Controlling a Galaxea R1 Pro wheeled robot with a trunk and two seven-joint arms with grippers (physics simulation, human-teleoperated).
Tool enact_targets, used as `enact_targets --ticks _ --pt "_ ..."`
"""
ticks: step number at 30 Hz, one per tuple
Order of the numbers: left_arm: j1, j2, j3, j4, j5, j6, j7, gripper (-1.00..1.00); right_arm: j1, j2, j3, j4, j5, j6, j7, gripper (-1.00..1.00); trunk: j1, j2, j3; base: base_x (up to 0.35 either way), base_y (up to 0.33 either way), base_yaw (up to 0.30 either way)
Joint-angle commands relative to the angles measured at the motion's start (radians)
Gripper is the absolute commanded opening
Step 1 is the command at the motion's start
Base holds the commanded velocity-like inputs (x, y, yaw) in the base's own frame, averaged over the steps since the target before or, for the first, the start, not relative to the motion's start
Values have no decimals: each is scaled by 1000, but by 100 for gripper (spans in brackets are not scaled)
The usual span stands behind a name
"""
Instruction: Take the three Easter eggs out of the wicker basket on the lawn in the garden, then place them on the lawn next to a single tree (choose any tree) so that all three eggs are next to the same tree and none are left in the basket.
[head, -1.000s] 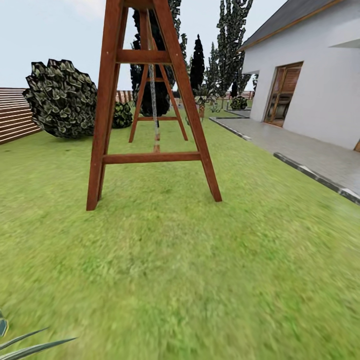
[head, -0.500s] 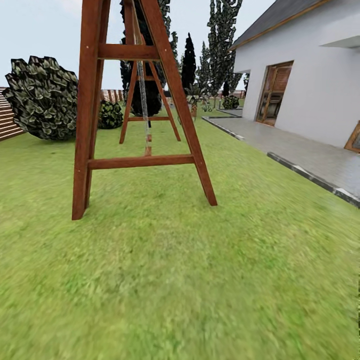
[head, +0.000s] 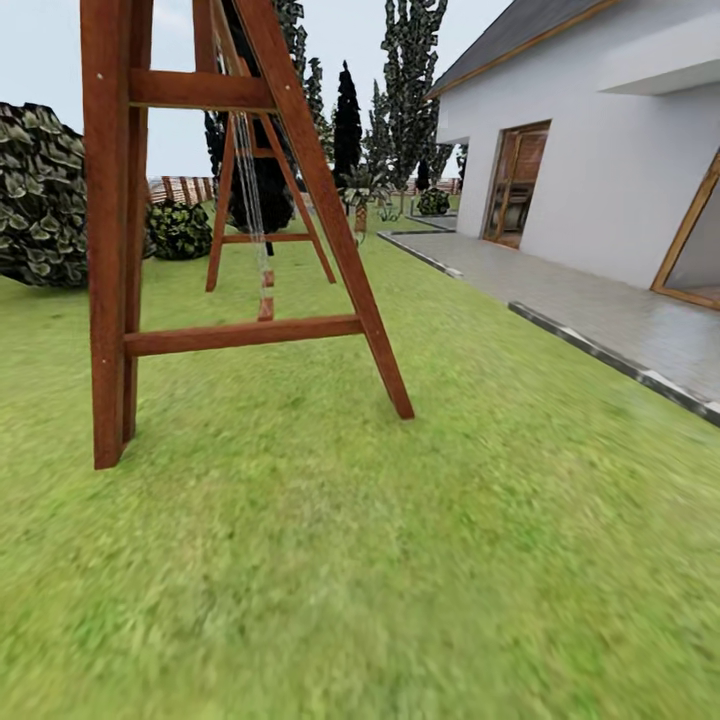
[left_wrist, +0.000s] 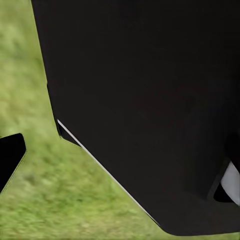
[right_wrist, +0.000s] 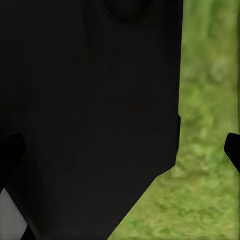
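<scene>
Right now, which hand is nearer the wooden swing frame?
Probably left: the swing frame stands ahead toward the robot's left. Left hand and right hand both hang over lawn against the robot's dark body, short of it.

- The wooden frame (head: 235, 250) stands on the lawn (head: 400, 560), toward its left side.
- A paved path (head: 600, 310) runs along the lawn's right edge, with the house (head: 600, 140) beyond it.
- Shrubs (head: 40, 200) sit behind the frame at the left; trees (head: 405, 90), possibly near the far fence, stand behind it.
</scene>
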Motion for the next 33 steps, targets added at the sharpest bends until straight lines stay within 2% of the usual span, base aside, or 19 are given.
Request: enact_targets --ticks 1,18,26,33 --pt "0 0 0 0 -1 1 -3 100 -1 0 1 3 -9 -4 5 100 1 0 -1 340 0 -35" --pt "0 0 0 1 -1 1 -3 100 -1 0 1 3 -9 -4 5 100 1 0 -10 340 0 -265" --pt "0 0 0 1 -1 1 -3 100 -1 0 -1 3 -8 -4 5 100 1 0 -12 340 0 -70" --pt "0 0 0 0 -1 2 -3 100 -1 0 -1 3 -8 -4 5 100 1 0 -13 341 0 -254"
